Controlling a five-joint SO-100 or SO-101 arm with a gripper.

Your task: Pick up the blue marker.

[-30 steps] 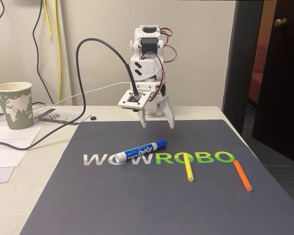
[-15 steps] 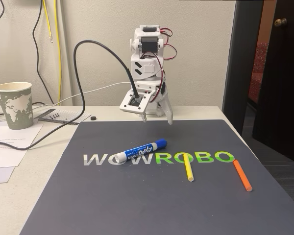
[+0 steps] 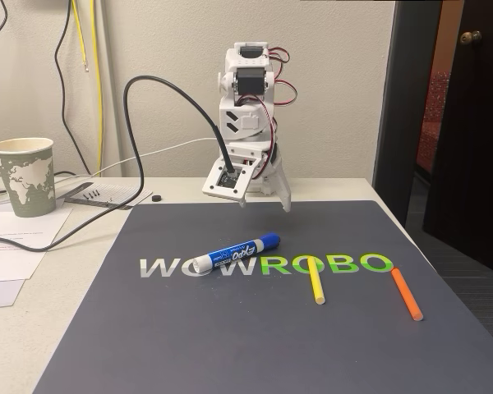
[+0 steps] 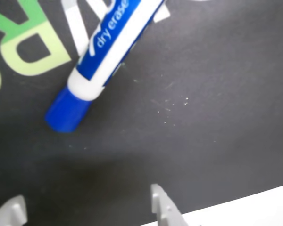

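Marker position first: the blue marker (image 3: 235,253) lies flat on the dark mat (image 3: 230,345), slanted across the "WOWROBO" lettering, blue cap up and to the right in the fixed view, white end down-left. It touches nothing else; the yellow stick (image 3: 315,280) and orange stick (image 3: 407,294) lie well apart to its right.

Gripper (image 3: 266,199) hangs above the back part of the mat, behind the marker and clear of it. In the wrist view two finger tips (image 4: 162,205) poke in from the bottom edge with a wide gap between them, so I read the jaws as spread apart and empty. The cap end sits up and left in that view, not between the tips.

My judgement: this is the approach step, with no contact made. To do it well I would bring the wrist forward until the labelled barrel sits between the tips, turn so the jaws cross the barrel squarely, then descend. Grabbing the cap end risks the marker pivoting or rolling away.
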